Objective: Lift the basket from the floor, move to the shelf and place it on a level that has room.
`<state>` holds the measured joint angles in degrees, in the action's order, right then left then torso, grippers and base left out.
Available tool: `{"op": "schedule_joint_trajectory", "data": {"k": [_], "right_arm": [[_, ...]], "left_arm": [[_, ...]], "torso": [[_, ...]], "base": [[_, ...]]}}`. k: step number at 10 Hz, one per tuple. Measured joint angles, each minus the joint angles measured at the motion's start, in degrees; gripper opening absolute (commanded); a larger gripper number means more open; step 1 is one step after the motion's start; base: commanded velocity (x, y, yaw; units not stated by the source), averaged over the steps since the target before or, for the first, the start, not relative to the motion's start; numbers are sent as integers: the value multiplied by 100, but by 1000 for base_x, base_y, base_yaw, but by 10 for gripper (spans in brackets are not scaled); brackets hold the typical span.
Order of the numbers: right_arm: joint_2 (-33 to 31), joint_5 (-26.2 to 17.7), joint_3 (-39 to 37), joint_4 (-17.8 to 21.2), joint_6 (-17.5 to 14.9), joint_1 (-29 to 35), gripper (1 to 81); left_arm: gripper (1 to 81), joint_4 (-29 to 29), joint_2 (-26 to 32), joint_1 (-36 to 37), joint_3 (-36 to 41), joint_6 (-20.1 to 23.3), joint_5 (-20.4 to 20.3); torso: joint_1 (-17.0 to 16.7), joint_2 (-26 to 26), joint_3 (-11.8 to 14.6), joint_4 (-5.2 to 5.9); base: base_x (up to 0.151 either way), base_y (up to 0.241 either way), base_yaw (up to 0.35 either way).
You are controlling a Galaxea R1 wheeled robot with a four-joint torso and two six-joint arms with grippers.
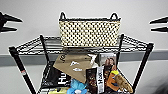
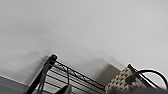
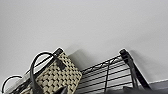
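Observation:
The cream woven basket point(image 1: 89, 32) with a dark rim and two loop handles stands upright on the level point(image 1: 32, 46), the top wire tier of the black shelf point(image 1: 17, 62), against the wall. My left gripper point(image 1: 18, 24) hangs open to the basket's left, apart from it. My right gripper point(image 1: 150, 26) hangs open to its right, also clear of it. The left wrist view has one end of the basket point(image 2: 120, 80) and the shelf point(image 2: 72, 73). The right wrist view has the basket point(image 3: 57, 77) beside the shelf point(image 3: 110, 72). The floor is hidden under the rack.
The tier below is crowded: a brown paper bag point(image 1: 72, 66), black printed bags point(image 1: 56, 77), dark snack packets point(image 1: 96, 80), a blue soft thing point(image 1: 77, 86) and an orange one point(image 1: 113, 80). A white wall point(image 1: 85, 7) with a grey band stands right behind the rack.

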<state>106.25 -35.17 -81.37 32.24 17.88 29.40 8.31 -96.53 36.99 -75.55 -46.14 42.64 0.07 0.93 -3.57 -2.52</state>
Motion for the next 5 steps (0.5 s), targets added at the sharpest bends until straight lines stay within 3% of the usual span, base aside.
{"op": "schedule_joint_trajectory", "data": {"k": [5], "right_arm": [[-405,-444,-413,-394,11,-345,811]], "left_arm": [[811,-452,411,-439,-511,199,517]], "torso": [[0,0,2,0]], "base": [[0,0,0]]}}
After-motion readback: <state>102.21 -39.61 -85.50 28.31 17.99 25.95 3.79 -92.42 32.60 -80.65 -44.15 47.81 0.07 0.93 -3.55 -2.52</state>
